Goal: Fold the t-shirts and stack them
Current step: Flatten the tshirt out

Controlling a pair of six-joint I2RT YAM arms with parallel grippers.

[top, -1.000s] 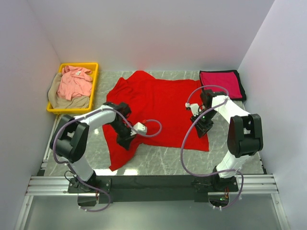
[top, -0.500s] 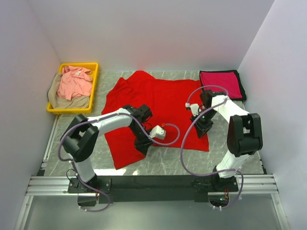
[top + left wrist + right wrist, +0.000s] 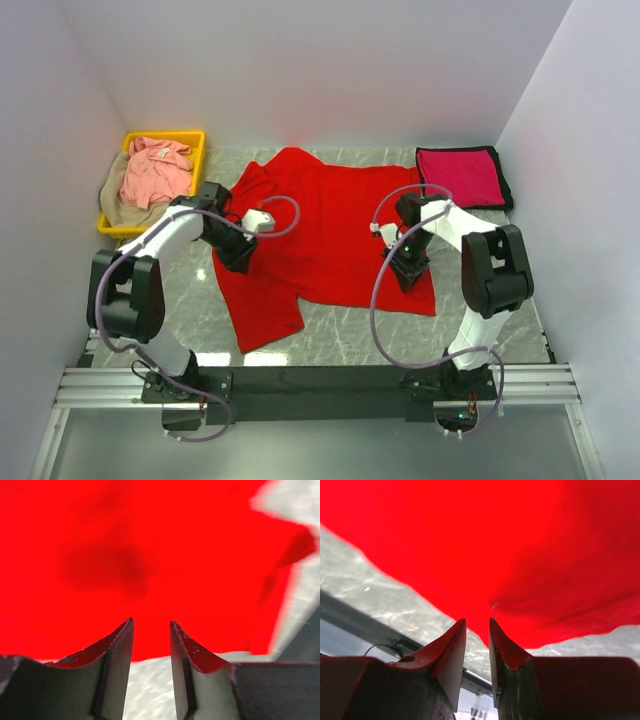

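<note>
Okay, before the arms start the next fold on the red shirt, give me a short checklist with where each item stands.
1. red shirt lies spread on the table, no fold made: ok.
2. Its near left part lies flat: ok, it looks smooth.
3. left jaws open and empty: ok, bare marble shows between them.
4. right jaws have a grip on the shirt's edge: cannot tell, cloth reaches the tips but no pinch shows.
5. folded crimson shirt at the far right lies clear of both arms: ok.
6. pink shirt and tan shirt wait in the yellow bin: ok.
</note>
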